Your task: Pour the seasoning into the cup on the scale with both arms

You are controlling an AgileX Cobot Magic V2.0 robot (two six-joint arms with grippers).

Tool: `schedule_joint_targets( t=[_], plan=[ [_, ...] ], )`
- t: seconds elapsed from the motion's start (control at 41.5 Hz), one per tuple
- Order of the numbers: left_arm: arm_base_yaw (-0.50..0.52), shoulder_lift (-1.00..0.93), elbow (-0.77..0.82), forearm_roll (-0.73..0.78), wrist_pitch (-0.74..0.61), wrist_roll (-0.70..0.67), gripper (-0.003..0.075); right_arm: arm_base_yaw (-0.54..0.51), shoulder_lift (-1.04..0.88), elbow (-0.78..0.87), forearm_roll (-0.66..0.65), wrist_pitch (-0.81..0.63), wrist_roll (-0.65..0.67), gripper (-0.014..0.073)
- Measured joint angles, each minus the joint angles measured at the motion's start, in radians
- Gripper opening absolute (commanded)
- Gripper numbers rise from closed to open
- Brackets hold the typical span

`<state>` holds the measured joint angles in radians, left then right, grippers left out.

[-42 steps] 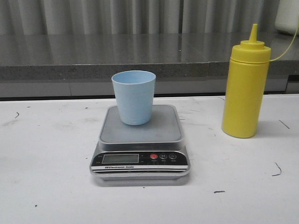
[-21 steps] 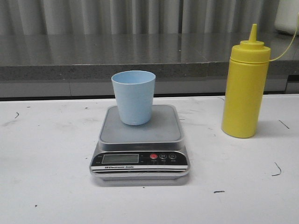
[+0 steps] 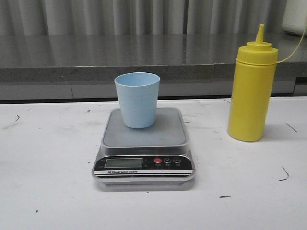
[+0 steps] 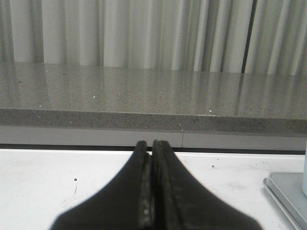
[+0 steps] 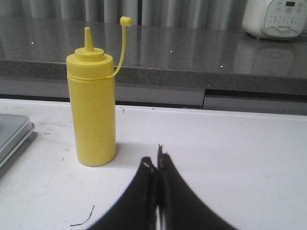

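Closed, empty right gripper [image 5: 156, 165] near upright seasoning bottle [image 5: 92, 112], likely light, squeezable, slick; best gripped mid-body.

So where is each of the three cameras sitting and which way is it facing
Front view: faces forward over the table at the cup on the scale, with the bottle on the right; no arm shows.
Left wrist view: low over the table, facing the grey counter; shut left gripper shows, scale edge at one side.
Right wrist view: low, facing the bottle; shut right gripper shows.
Shared: the bottle appears in the front and right wrist views; the scale appears in all three.
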<state>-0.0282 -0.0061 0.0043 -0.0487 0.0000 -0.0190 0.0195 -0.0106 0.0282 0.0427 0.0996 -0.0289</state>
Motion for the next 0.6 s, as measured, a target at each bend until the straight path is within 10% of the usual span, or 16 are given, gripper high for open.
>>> schedule_joint_targets(
  t=[0.602],
  plan=[
    [0.000,0.000,0.000,0.000,0.000,0.000,-0.0020,0.008,0.000,0.000,0.022,-0.064,0.000,-0.0068]
  ],
)
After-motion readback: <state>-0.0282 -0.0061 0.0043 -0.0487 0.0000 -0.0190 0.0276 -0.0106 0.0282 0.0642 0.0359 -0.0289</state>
